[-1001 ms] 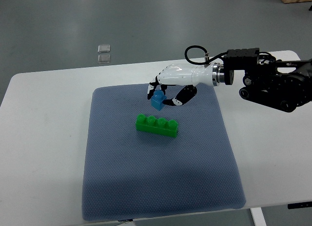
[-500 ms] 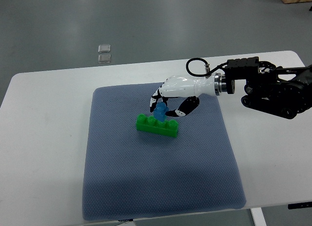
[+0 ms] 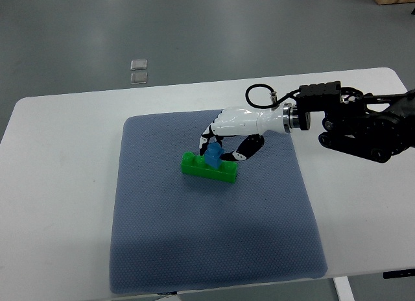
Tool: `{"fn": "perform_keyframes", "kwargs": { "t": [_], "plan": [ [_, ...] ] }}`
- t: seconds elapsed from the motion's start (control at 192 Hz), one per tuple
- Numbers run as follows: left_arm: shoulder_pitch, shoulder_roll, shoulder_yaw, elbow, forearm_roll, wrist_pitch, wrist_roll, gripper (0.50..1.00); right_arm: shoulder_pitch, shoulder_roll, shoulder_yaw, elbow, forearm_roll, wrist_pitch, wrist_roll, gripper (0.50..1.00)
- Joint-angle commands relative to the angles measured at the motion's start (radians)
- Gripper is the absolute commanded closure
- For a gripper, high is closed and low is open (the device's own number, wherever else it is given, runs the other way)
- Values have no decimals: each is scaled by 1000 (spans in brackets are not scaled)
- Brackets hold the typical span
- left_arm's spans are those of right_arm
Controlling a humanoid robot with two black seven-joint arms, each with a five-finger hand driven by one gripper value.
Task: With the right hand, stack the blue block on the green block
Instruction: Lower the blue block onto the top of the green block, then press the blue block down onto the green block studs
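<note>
The right hand (image 3: 224,142) reaches in from three o'clock, white palm arched over the middle of the mat (image 3: 162,249), fingers (image 3: 206,137) curled down and pinched on the blue block (image 3: 213,154). That block sits right on top of the green block (image 3: 209,167), touching its studs near the middle, and it looks a little tilted rather than seated square, though whether it has clicked down is too fine to tell. My read: the arched wrist keeps the palm clear of the green studs while fingers and thumb press from either side, so the small piece can be steered straight down.

The blue one is small, bright, roughly cubic, half hidden by the fingertips. The green one is a long brick with a row of four round studs, lying slightly slanted, its right end toward four o'clock. It rests flat on the grey-blue mat, which probably stops it sliding under the push.

The mat covers part of the white counter (image 3: 52,158). On the floor beyond, at eleven o'clock, lie two small clear squares (image 3: 138,71). No left hand in sight. Stack looks nearly made; the grip is not yet let go.
</note>
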Motion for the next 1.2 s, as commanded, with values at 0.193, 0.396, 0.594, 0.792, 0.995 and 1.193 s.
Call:
{"fn": "perform_keyframes", "kwargs": {
  "t": [0.193,0.396,0.594,0.792,0.995,1.193],
  "plan": [
    [0,0,0,1,0,0,0,500,-3,25,-2,-21,0,-14,-8,1000],
    [0,0,0,0,0,0,0,500,-3,30,-18,-28,0,-12,-8,1000],
    [0,0,0,0,0,0,0,500,-3,34,-25,-33,0,-11,-5,1000],
    [0,0,0,0,0,0,0,500,-5,36,-26,-44,0,-6,-3,1000],
    [0,0,0,1,0,0,0,500,-7,42,-43,-57,0,-8,-2,1000],
    [0,0,0,0,0,0,0,500,-7,42,-43,-62,0,-6,-2,1000]
  ]
}}
